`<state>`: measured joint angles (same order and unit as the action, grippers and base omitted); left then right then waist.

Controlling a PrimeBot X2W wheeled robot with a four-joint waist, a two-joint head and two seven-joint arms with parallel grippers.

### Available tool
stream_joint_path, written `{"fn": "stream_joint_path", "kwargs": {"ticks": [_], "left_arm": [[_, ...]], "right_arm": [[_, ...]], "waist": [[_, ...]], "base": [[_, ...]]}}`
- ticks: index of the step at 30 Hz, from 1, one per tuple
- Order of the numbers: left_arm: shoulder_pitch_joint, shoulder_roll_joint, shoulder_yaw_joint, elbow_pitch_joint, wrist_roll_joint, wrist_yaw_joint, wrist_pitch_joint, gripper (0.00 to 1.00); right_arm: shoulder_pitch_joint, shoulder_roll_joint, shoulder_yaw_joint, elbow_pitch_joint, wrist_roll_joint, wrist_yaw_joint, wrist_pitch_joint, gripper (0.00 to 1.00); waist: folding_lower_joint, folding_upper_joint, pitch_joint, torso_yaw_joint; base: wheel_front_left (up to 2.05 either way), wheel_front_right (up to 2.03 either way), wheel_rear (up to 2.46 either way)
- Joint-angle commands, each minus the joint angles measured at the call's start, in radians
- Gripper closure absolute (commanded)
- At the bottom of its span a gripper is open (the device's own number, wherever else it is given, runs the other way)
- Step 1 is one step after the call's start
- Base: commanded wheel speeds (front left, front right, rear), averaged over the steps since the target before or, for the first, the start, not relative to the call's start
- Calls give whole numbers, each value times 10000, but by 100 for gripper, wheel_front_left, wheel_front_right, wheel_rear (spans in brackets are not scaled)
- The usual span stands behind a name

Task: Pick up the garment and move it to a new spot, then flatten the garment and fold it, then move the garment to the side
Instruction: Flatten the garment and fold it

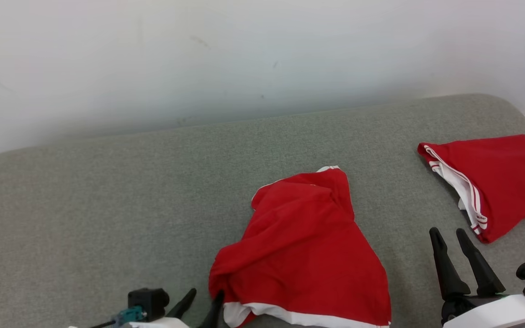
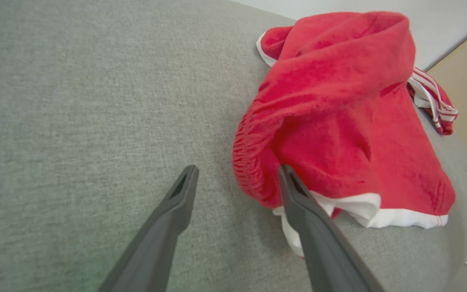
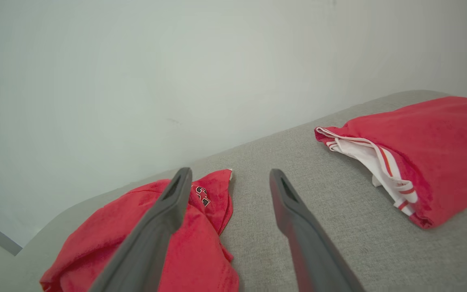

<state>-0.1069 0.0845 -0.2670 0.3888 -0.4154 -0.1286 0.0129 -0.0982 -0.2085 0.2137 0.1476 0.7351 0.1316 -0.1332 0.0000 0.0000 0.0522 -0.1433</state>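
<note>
grey surface [image 1: 107, 205] | crumpled red garment [image 1: 303, 246] centre — folded red garment [image 1: 499, 182] right | left tool [image 1: 207, 291], right tool [image 1: 447, 231] both spread, empty

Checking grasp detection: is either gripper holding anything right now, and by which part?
Nothing held: left gripper is open at the white-hemmed corner of the crumpled red cloth garment, not closed on it; right gripper is open above the grey fabric cushion.
</note>
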Motion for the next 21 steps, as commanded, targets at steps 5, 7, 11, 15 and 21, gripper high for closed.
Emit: {"fn": "stream_joint_path", "kwargs": {"ticks": [5,7,11,15,21], "left_arm": [[-485,38,-125,308,-349,-14,325,49],[-648,78,-138,258,-395,-17,182,100],[-784,369,-41,30,-199,86,-190,100],[-901,881,-111,-437,426,336,-637,100],[-793,1350,-148,-569,1132,734,-1346,73]], "right_arm": [[-84,72,-92,62,-62,-21,-57,0],[-129,88,-117,90,-53,-21,-101,0],[-143,103,-168,155,-27,-21,-176,0],[-80,13,-218,254,-86,-21,-196,0],[-184,-101,-163,350,-281,-21,-102,0]], "waist": [[0,0,301,-341],[0,0,373,-390],[0,0,421,-392],[0,0,384,-279],[0,0,358,-138]], "base": [[0,0,0],[0,0,0],[0,0,0],[0,0,0],[0,0,0]]}}
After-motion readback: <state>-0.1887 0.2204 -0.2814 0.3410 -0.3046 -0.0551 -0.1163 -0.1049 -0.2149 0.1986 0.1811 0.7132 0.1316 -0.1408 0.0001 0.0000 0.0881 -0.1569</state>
